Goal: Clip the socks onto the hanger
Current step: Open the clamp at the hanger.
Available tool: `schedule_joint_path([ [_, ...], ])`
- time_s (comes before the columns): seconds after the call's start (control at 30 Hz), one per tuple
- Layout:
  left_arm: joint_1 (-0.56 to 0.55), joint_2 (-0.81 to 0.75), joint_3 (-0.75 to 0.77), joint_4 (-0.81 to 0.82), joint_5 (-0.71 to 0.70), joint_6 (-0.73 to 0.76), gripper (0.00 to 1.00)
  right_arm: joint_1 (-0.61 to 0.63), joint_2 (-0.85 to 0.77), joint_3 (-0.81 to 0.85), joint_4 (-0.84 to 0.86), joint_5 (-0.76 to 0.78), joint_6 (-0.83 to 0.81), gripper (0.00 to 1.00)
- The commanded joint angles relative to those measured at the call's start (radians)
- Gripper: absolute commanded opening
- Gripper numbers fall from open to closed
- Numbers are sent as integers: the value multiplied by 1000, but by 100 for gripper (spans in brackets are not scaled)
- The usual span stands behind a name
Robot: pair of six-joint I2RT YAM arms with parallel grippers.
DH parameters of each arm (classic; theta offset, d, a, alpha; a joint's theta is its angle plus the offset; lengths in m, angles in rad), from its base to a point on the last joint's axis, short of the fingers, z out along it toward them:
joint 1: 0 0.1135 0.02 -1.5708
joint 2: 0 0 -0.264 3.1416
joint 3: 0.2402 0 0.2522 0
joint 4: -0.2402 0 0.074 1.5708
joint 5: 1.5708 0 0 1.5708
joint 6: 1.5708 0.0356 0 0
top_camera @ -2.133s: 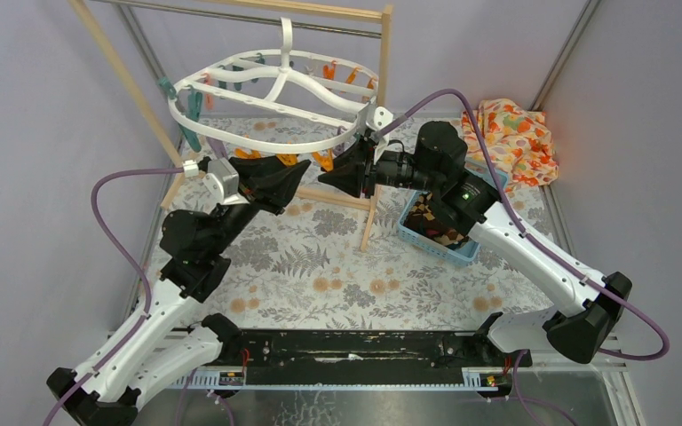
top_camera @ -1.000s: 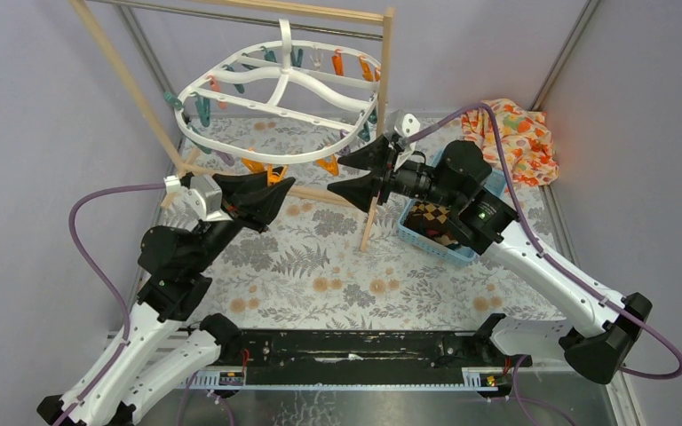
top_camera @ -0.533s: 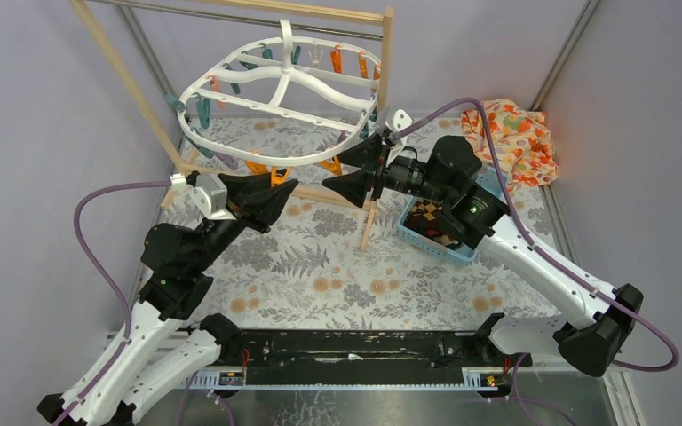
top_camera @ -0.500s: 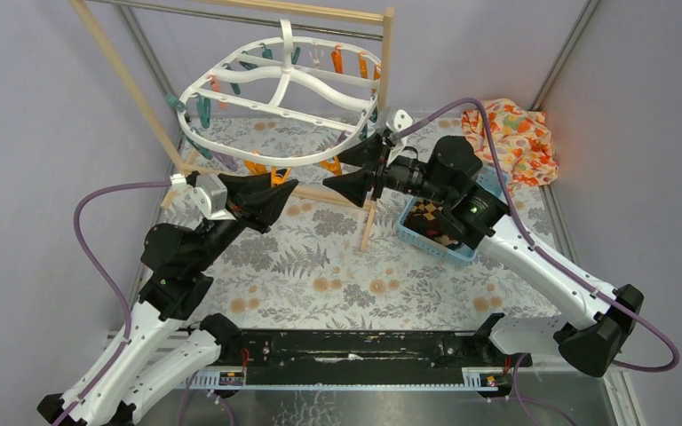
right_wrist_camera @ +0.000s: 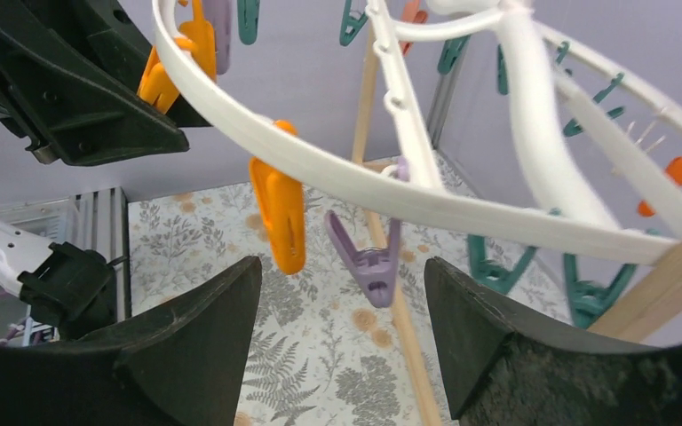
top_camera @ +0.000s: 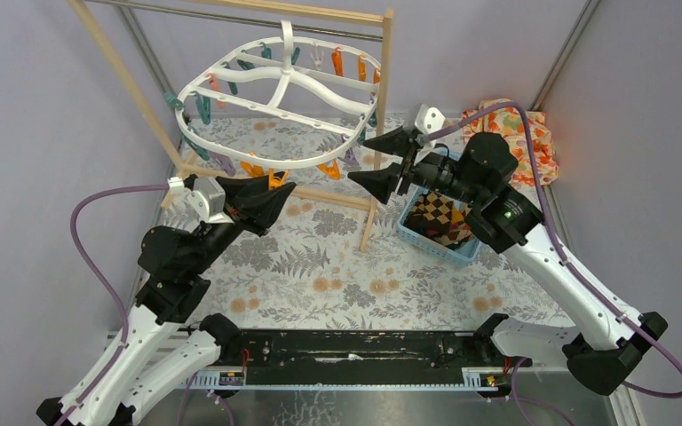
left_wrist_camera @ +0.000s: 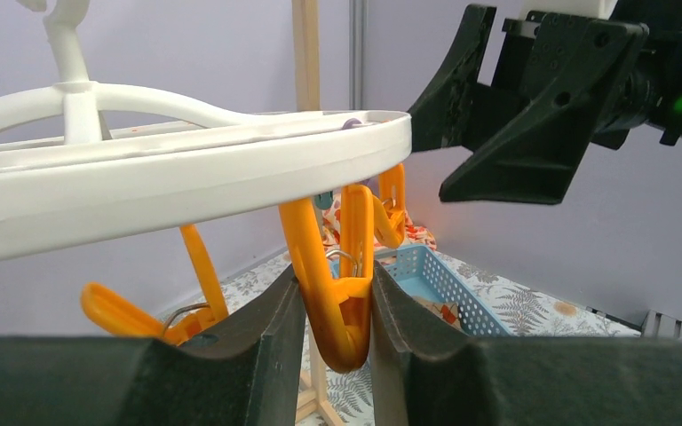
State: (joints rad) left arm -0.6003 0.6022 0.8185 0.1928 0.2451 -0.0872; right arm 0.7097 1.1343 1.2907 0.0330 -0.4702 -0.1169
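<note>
The white oval hanger (top_camera: 231,153) hangs from the wooden rack, with teal, orange and purple pegs under its rim. My left gripper (top_camera: 275,197) is below its front rim, shut on an orange peg (left_wrist_camera: 342,297) that dangles from the rim (left_wrist_camera: 231,160). My right gripper (top_camera: 357,158) is open and empty, just right of the hanger, beside a purple peg (right_wrist_camera: 368,262) and an orange peg (right_wrist_camera: 280,213). The dark brown checked sock (top_camera: 435,213) lies in the blue basket (top_camera: 426,244). The magenta-purple sock does not show.
The wooden rack's post (top_camera: 377,124) stands beside my right gripper. An orange floral cloth (top_camera: 533,142) lies at the back right, partly behind my right arm. The floor mat (top_camera: 337,275) has a fern print.
My right gripper has drawn back to the right, away from the hanger's rim. The hanger has swung back and levelled. My left gripper has stayed shut on the orange peg.
</note>
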Motion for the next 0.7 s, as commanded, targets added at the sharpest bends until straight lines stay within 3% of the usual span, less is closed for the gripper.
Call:
schedule_joint_path([
  [0.0,2,-21,10,0,23,24,0,-42,13,81,-26,-97,-38,75],
  [0.27,2,-31,14,-12,18,32,0,-59,84,123,-44,-223,-15,75],
  [0.67,2,-41,7,-23,5,40,0,-60,125,71,98,-299,83,68],
])
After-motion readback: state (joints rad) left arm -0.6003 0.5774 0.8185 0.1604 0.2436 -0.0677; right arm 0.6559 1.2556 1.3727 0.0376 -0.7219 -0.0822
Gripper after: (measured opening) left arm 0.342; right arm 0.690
